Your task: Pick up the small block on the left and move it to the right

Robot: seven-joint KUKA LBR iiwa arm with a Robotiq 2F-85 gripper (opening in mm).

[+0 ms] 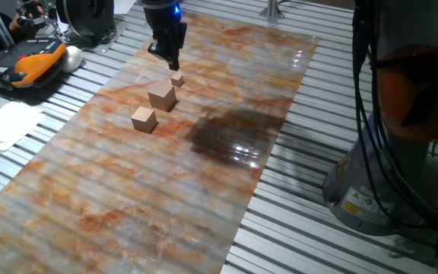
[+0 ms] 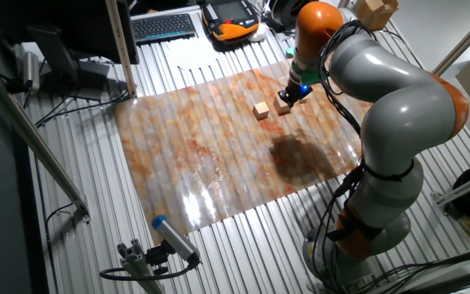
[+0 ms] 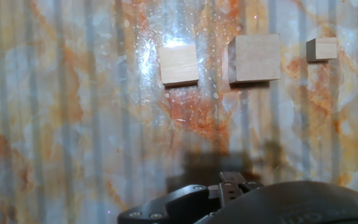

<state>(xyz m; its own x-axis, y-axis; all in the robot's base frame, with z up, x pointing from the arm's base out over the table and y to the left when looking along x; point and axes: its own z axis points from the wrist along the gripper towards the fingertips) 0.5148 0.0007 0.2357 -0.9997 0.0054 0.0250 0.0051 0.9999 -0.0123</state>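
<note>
Three tan wooden cubes stand in a row on the marbled mat (image 1: 128, 198). The small block (image 1: 177, 79) (image 3: 321, 49) is the far end of the row. Beside it is the largest cube (image 1: 162, 97) (image 3: 253, 58) (image 2: 282, 106), then the medium cube (image 1: 144, 119) (image 3: 179, 64) (image 2: 260, 110). My gripper (image 1: 173, 65) (image 2: 289, 95) hangs well above and on the robot base's side of the small block, not touching it. Nothing shows between its fingers, and they are shut. In the other fixed view the small block shows beside the hand. The hand's dark housing and fingers show in the hand view.
A dark wet-looking patch (image 1: 230, 133) lies on the mat beside the cubes. An orange and black pendant (image 1: 21, 65) and white paper (image 1: 6, 125) lie off the mat's edge. The robot base (image 1: 386, 175) stands on the slatted table. A keyboard (image 2: 163, 27) is at the back.
</note>
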